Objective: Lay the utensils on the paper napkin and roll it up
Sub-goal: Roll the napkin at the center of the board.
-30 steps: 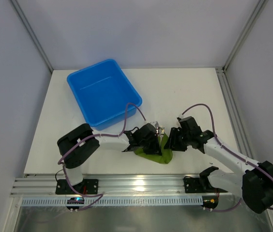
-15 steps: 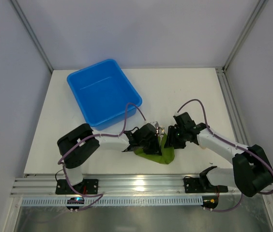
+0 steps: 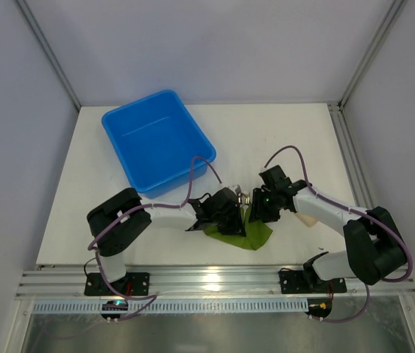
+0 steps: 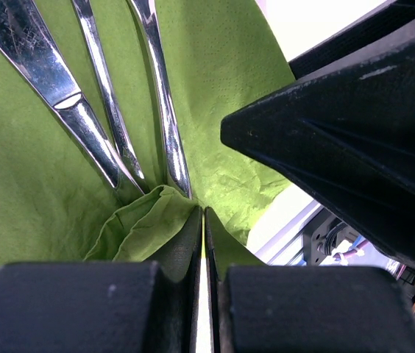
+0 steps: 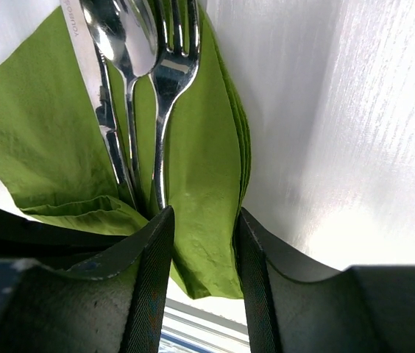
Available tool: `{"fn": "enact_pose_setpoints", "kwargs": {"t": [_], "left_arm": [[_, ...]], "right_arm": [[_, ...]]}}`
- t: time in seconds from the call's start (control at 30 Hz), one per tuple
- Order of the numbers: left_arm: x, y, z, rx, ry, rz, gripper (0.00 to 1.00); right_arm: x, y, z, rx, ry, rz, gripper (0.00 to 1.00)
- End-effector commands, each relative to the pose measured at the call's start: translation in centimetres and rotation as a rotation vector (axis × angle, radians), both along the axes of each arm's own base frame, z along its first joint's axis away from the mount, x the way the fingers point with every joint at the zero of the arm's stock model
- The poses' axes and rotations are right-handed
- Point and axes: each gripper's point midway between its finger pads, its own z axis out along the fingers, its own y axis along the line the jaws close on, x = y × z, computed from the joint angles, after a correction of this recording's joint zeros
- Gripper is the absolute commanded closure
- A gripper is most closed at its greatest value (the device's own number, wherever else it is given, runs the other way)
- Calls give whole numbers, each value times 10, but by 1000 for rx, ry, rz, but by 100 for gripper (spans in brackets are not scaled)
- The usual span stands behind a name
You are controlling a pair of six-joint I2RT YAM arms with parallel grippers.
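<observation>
The green paper napkin [image 3: 250, 235] lies between both grippers near the table's front. On it rest the utensils [image 5: 165, 70]: a spoon, a fork and a knife [image 4: 45, 66], with their handles side by side. My left gripper [image 4: 201, 210] is shut, pinching a raised fold of the napkin [image 4: 145, 224] at the handle ends. My right gripper [image 5: 201, 217] stands open, its fingers on either side of the napkin's [image 5: 200, 169] folded right part. Its left finger [image 5: 152, 243] sits against the fork's handle. In the top view the left gripper [image 3: 231, 215] and right gripper [image 3: 256, 213] nearly meet.
A blue bin [image 3: 157, 141] stands at the back left. A beige object [image 3: 308, 220] lies on the table by the right forearm. The aluminium rail [image 3: 207, 279] runs along the near edge just in front of the napkin.
My right arm has folded in and brought its gripper left onto the napkin, its jaws narrowing slightly. The napkin's right side now spreads farther right. The left gripper has stayed put.
</observation>
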Motion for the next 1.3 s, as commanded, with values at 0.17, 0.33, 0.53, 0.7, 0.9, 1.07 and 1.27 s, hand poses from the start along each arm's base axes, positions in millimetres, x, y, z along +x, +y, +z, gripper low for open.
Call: {"fn": "enact_pose_setpoints", "kwargs": {"t": [0.17,0.33,0.53,0.7,0.9,1.07,1.27], "left_arm": [[5,-6,18,-53,-32,-3,98],[4,-5,18,-51,-34,-3,98],[4,-4,18,-47,-35,0,98],[5,-2,17,-44,-37,5,98],[5,1,14,-33,-36,7,98],[4,1,12,-30,-34,6,98],[4,2,12,-26,-36,8,98]], "right_arm": [[-20,-5,1,20,43,-15,57],[-27,-13,7,2,30,-29,57],[-37,-18,3,-2,38,-29,58],[-37,-12,12,40,19,-28,62],[-39,-9,15,69,12,-18,82],[-44,-12,11,65,16,-20,83],[-42,-4,19,114,-7,-15,94]]}}
